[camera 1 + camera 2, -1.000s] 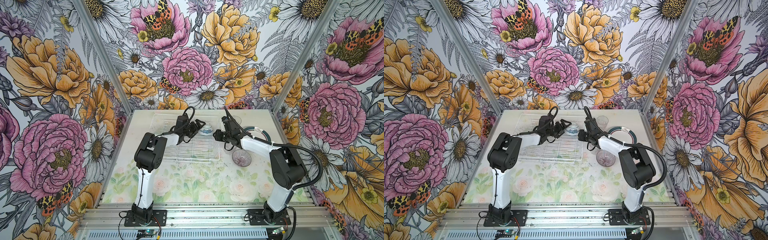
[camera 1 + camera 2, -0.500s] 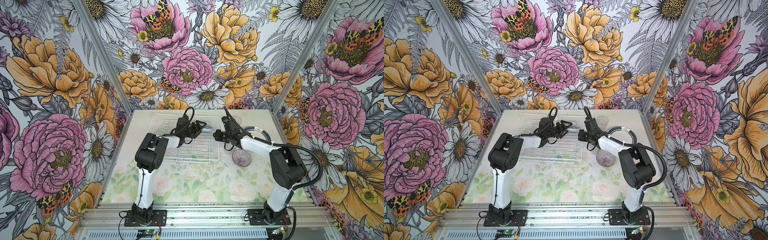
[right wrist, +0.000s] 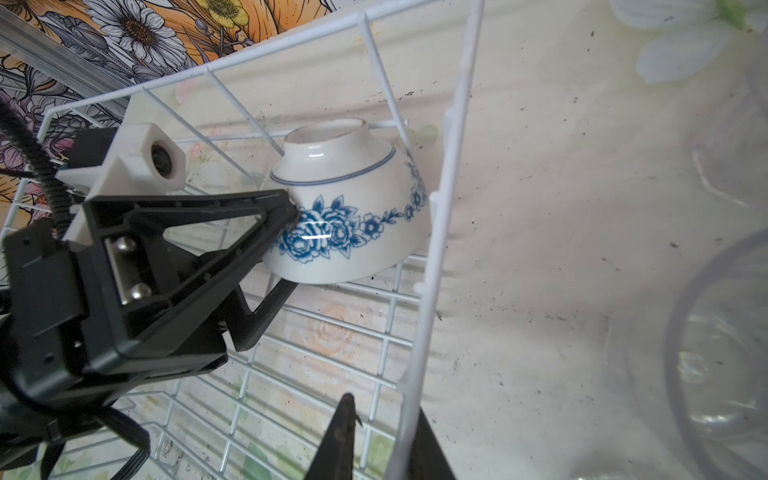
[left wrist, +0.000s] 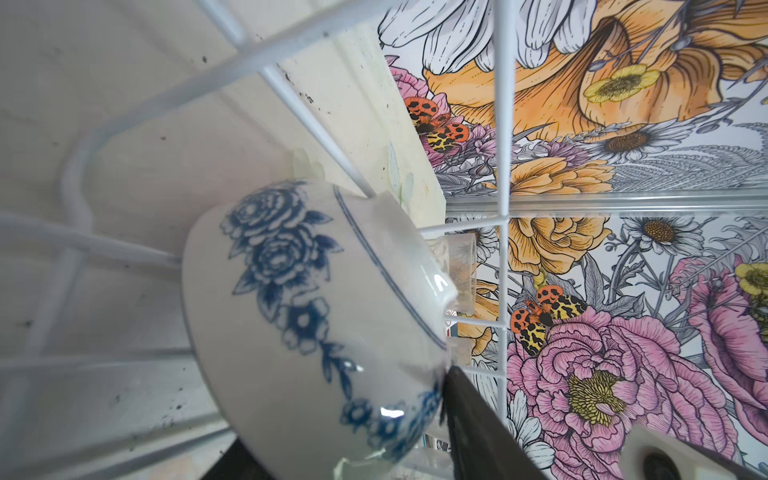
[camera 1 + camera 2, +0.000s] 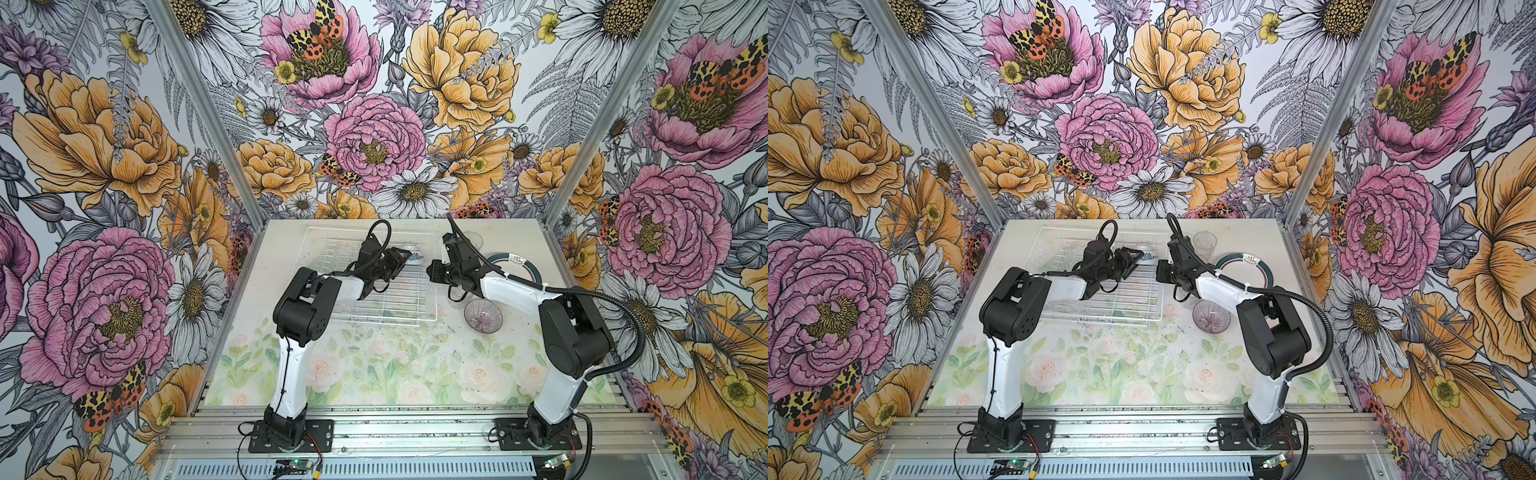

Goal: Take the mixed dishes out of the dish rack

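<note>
Left gripper point(image 3: 289, 246) is set astride the rim of the blue-and-white floral bowl point(image 3: 353, 216). One finger is pressed on the painted outer wall and the other is tucked beneath the rim; a firm grasp cannot be confirmed. The bowl is seen upside down in the far right corner of the dish rack point(image 5: 386, 319). Right gripper point(image 3: 386, 432) is held at the rack's right wall with a wire between its narrow jaws; whether it is clamped cannot be told. Outside the rack, a ribbed greyish bowl point(image 5: 483, 316) and a teal-and-red-rimmed plate point(image 5: 530, 266) are set on the table point(image 5: 374, 374).
</note>
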Controlling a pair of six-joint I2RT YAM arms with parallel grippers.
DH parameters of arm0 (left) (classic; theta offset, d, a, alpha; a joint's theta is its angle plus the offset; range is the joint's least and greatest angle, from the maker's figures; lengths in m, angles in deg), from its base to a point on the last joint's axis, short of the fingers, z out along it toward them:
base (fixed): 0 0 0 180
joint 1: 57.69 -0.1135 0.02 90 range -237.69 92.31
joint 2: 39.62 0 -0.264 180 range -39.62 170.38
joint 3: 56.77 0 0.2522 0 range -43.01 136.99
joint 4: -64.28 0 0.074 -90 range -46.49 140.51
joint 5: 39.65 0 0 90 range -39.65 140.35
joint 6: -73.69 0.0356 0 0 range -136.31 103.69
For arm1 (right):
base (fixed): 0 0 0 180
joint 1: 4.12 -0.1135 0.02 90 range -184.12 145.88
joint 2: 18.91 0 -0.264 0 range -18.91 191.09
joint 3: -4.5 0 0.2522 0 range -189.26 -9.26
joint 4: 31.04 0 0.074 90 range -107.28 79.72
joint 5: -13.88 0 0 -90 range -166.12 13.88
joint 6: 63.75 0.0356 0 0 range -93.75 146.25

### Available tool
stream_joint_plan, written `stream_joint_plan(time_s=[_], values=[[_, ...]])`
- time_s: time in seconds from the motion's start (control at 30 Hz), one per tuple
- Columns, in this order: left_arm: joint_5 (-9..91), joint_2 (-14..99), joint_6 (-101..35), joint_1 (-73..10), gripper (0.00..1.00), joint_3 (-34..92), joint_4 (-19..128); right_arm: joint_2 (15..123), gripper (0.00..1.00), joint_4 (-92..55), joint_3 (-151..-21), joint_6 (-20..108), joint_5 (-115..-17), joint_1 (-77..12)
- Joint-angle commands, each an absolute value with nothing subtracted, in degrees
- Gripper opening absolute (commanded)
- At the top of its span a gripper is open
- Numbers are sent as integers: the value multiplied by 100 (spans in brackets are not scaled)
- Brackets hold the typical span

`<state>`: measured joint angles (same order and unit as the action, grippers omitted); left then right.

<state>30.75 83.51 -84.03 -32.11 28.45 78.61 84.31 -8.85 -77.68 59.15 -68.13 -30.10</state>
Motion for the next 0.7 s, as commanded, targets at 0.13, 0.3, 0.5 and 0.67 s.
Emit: stream_joint_plan(time_s=[0.13, 0.3, 0.5, 0.67], values=[[4115, 7975, -8658, -3094, 47, 2529, 8550, 8335, 20, -1165, -7816, 5808, -6724, -3146], [4321, 8032, -8847, -3086, 39, 2477, 8809, 8340, 19, -1165, -7828, 5798, -6742, -3152], [4470, 8078, -8809, -3044, 32, 2497, 8879, 8340, 17, -1165, -7831, 5790, -6780, -3154], [4492, 8140, -8805, -3062, 27, 2501, 8954, 8366, 14, -1167, -7834, 5807, -6849, -3147]])
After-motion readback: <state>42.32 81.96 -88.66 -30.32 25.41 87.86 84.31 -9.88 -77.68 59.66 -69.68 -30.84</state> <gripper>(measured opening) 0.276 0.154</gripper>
